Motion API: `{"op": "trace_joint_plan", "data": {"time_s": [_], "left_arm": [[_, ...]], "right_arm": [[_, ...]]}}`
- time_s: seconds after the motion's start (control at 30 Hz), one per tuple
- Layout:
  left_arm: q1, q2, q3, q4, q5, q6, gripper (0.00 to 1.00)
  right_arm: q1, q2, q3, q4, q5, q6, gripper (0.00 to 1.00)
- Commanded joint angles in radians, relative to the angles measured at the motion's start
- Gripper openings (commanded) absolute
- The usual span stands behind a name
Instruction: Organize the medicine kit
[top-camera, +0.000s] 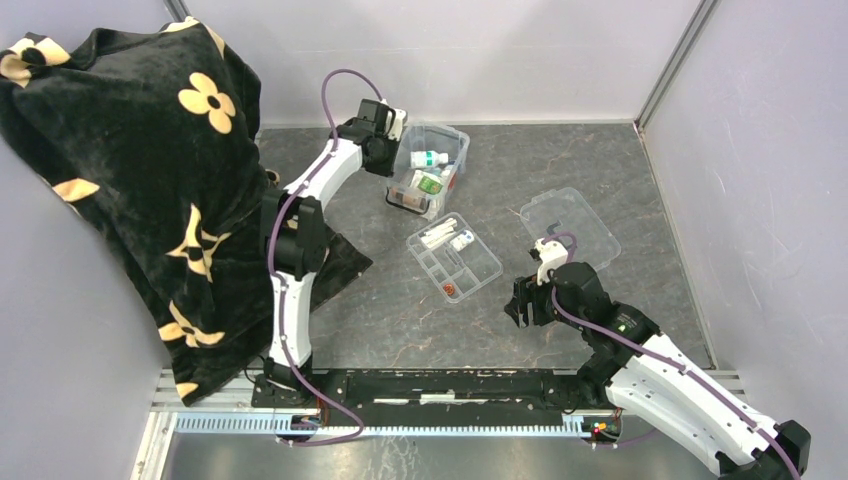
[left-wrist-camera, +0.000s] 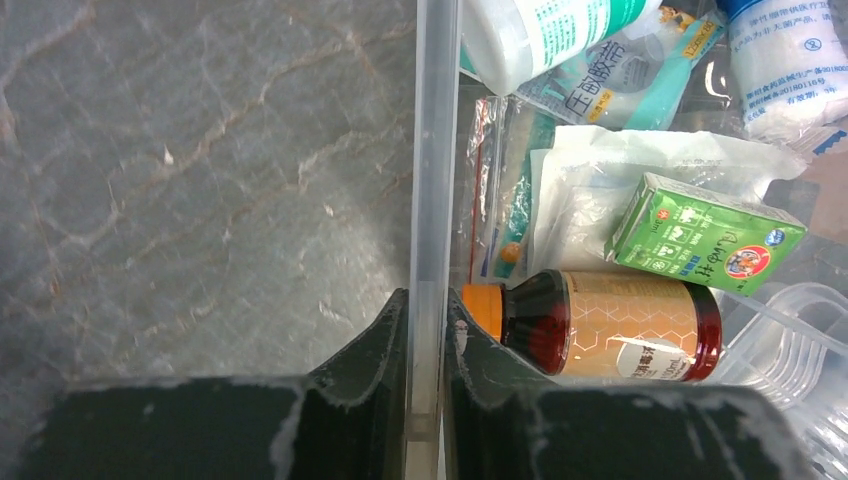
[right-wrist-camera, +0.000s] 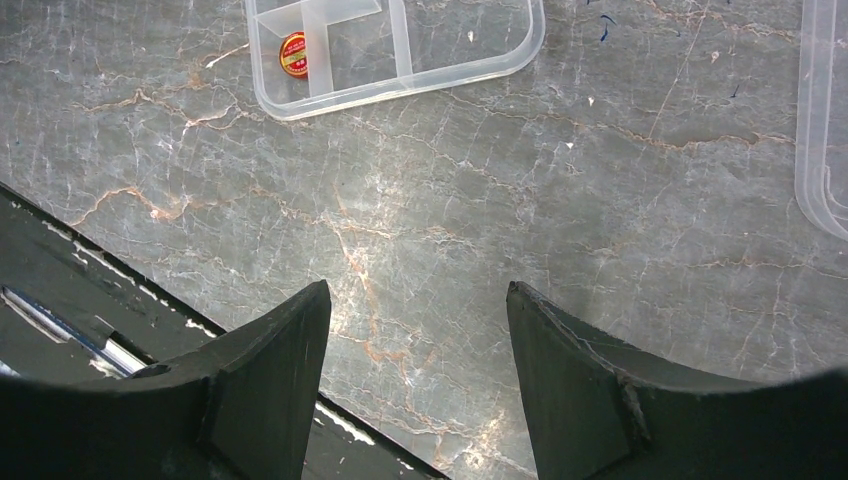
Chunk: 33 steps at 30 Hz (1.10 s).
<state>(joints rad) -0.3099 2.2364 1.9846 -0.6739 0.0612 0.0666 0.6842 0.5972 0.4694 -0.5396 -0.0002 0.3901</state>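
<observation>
Medicine kit (left-wrist-camera: 436, 150) holds brown bottle (left-wrist-camera: 610, 325), green carton (left-wrist-camera: 705, 232); left gripper (left-wrist-camera: 427, 300) clamps its wall; right gripper (right-wrist-camera: 418, 300) gaping.

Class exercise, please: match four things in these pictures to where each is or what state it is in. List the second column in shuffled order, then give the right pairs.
Things
1. left gripper
2. right gripper
3. brown bottle
4. lid

Places or states
A. lying inside the kit
B. flat on the table, right of the tray
C. closed on the kit's wall, one finger inside, one outside
D. open above bare table

Pairs: 1-C, 2-D, 3-A, 4-B
</observation>
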Motion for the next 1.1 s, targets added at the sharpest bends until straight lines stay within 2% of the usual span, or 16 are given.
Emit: {"op": "trace_joint_plan", "data": {"time_s": [0.0, 0.17, 0.43, 0.8, 1.07], "left_arm": [[0.003, -0.134, -0.097, 0.010, -0.056, -0.128, 0.12], [-0.009, -0.215, -0.221, 0.007, -0.149, -0.180, 0.08], [-0.073, -0.309, -0.383, -0.019, -0.193, -0.251, 0.06], [-0.203, -0.462, -0.630, -0.013, -0.181, -0.407, 0.06], [-0.342, -0.554, -0.725, 0.002, -0.187, -0.544, 0.23]], "right_arm": [[-0.003, -0.011, -0.005, 0.003, 0.003, 0.007, 0.72], [-0.003, -0.015, -0.008, 0.004, 0.005, 0.004, 0.72], [-0.002, 0.013, 0.014, 0.022, 0.004, 0.000, 0.72], [-0.002, 0.065, 0.056, 0.024, 0.053, -0.016, 0.72], [0.000, 0.129, 0.009, 0.098, 0.003, 0.016, 0.68]]}}
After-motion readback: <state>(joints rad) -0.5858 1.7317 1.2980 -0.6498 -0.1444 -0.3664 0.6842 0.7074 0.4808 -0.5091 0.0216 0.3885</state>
